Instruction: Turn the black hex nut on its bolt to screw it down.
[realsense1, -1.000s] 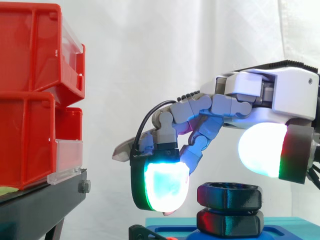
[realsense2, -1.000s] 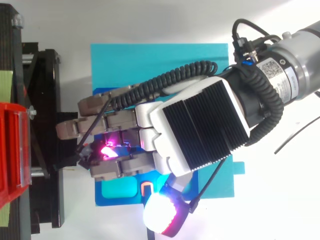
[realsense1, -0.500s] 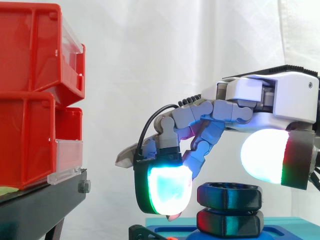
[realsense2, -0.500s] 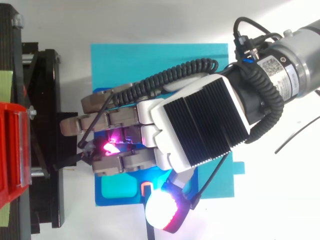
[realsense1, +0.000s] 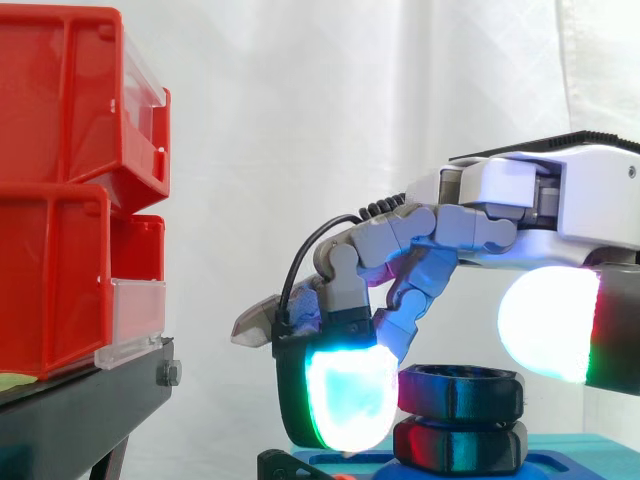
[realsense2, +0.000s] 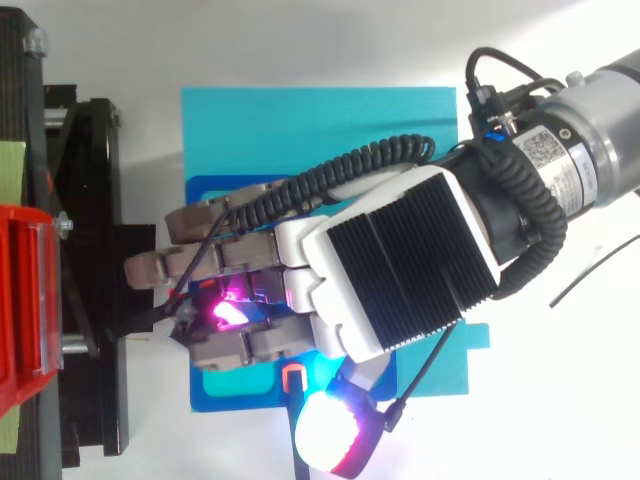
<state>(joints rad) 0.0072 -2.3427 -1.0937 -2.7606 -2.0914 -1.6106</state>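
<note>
Hand: robot hand (realsense1: 560, 190) arched over the nut; we can't tell whether it's gripping or just resting there.
Nut: black hex nut (realsense1: 460, 392) stacked on a second black hex piece (realsense1: 460, 447), on the blue plastic base plate (realsense2: 320, 120), well apart from the red plastic bins (realsense1: 60, 200).
Relation: nut directly under the hand. We take the bolt axis as vertical, so the twist goes about that.
Bolt: hidden.
Print: small white label (realsense2: 540, 150) on the wrist, too small for us to read.
</note>
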